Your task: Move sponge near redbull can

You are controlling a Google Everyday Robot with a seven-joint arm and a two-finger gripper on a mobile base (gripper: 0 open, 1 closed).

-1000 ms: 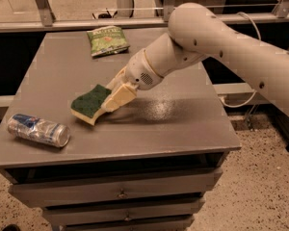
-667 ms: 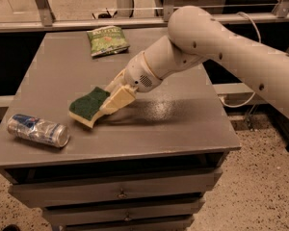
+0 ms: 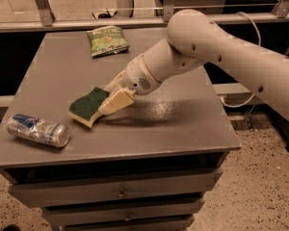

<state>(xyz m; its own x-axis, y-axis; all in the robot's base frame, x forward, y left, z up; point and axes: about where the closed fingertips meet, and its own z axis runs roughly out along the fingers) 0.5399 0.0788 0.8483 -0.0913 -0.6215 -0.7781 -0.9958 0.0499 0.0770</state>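
Note:
The sponge [image 3: 87,106], dark green on top over pale yellow foam, sits tilted at the table's left-middle, its right end between the fingers of my gripper [image 3: 113,96]. My gripper is opening around the sponge, with the cream fingers [image 3: 118,101] at its right edge. The redbull can [image 3: 38,130], silver and blue, lies on its side near the front left corner of the table, a short way to the lower left of the sponge and apart from it. My pale arm [image 3: 221,52] reaches in from the right.
A green snack bag [image 3: 107,40] lies flat at the back of the grey table [image 3: 173,124]. The table stands on a drawer cabinet [image 3: 120,194]. Metal rails and posts run behind it; speckled floor lies to the right.
My gripper and the sponge have shifted slightly left toward the can. The can and the snack bag have not moved.

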